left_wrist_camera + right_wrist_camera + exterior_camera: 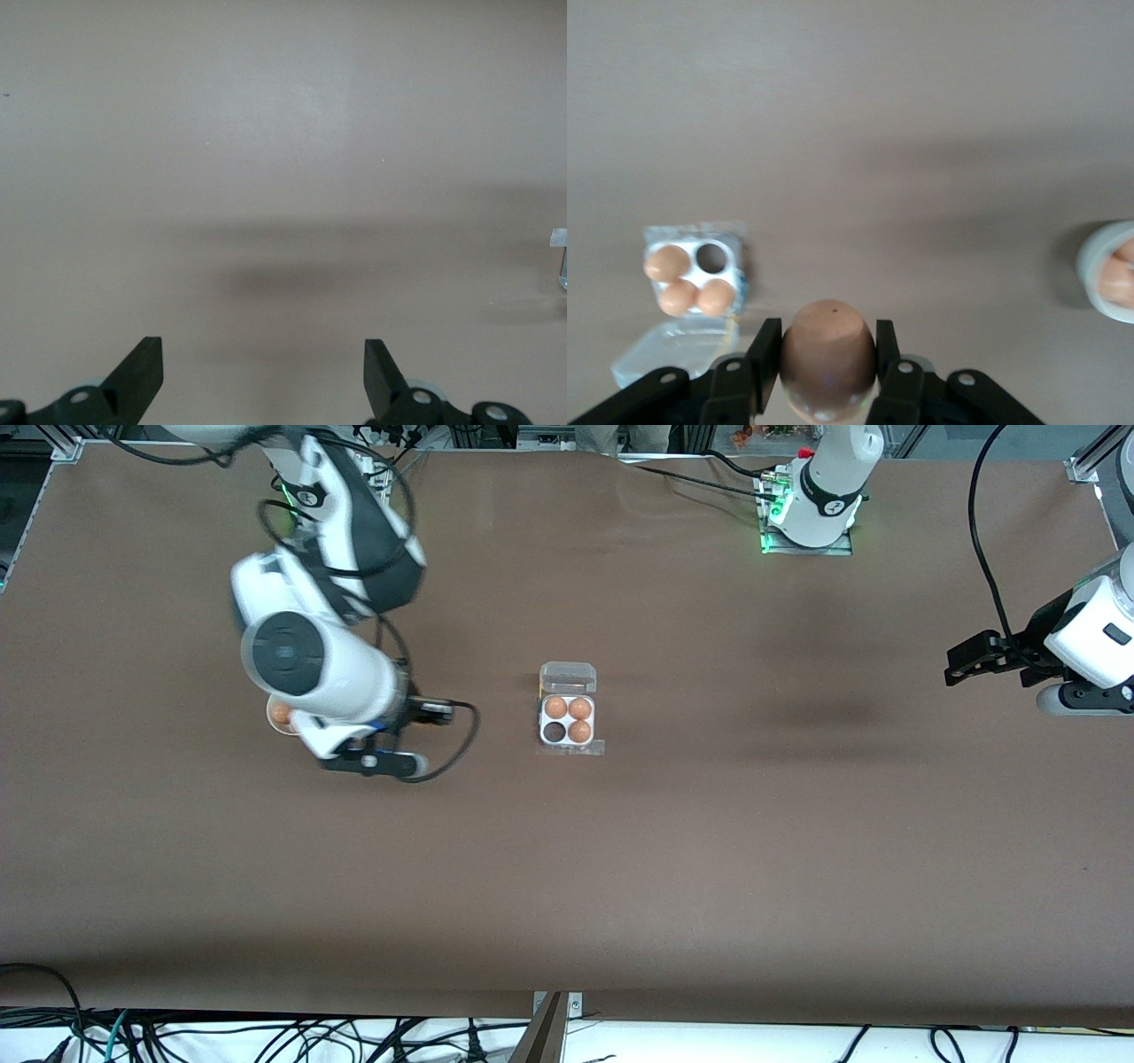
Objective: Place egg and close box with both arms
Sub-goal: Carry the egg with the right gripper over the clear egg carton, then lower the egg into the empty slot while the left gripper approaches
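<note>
My right gripper (827, 367) pinches egg (827, 354) over table, bowl (282, 717) just beside. Box (567, 720) mid-table, lid open, three cells filled, 7 o'clock cell empty. My left gripper (264, 372) spread, waiting. Left: place egg, close lid.

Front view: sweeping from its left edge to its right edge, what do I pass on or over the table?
Bowl holding eggs, mostly under the right arm → right tool → open box with three eggs and one empty cell → left tool.
</note>
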{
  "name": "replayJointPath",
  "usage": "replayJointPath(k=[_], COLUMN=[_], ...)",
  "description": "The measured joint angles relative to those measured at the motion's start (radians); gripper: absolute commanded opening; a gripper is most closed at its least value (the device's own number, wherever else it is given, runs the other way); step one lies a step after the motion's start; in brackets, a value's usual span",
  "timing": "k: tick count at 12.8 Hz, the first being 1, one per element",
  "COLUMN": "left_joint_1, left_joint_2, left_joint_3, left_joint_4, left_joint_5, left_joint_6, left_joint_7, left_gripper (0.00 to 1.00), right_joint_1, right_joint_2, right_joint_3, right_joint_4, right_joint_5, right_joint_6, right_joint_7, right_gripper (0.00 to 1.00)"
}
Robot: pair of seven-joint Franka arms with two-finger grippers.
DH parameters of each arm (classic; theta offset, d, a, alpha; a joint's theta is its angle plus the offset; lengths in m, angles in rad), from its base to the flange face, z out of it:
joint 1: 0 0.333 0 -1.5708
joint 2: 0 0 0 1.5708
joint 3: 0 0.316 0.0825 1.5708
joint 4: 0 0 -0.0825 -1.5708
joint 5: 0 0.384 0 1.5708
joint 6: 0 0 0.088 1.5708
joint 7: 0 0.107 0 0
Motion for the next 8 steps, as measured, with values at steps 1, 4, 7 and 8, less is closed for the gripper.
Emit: replayJointPath(k=[1, 4, 7, 8], left_joint_1=[0.0, 0.0, 0.0, 0.0], left_joint_2=[0.0, 0.0, 0.0, 0.0], left_joint_3=[0.0, 0.0, 0.0, 0.0], left_joint_4=[0.0, 0.0, 0.0, 0.0], left_joint_5=[0.0, 0.0, 0.0, 0.0], left_joint_6=[0.0, 0.0, 0.0, 0.0], left_joint_7=[0.0, 0.0, 0.0, 0.0], left_gripper=[1.0, 1.0, 1.0, 1.0], right_joint_1=[0.03, 0.106, 0.164, 0.182], right_joint_2=[0.022, 0.082, 0.146, 0.168], right_joint_3=[0.0, 0.0, -0.003, -0.004], right_joint_4=[0.002, 0.003, 0.005, 0.006], right_joint_5=[0.0, 0.0, -0.001, -0.007], right_joint_6=[0.04, 0.135, 0.232, 0.257], right_joint_7=[0.029, 0.1, 0.123, 0.135], right_gripper=[0.0, 0.0, 0.0, 0.0])
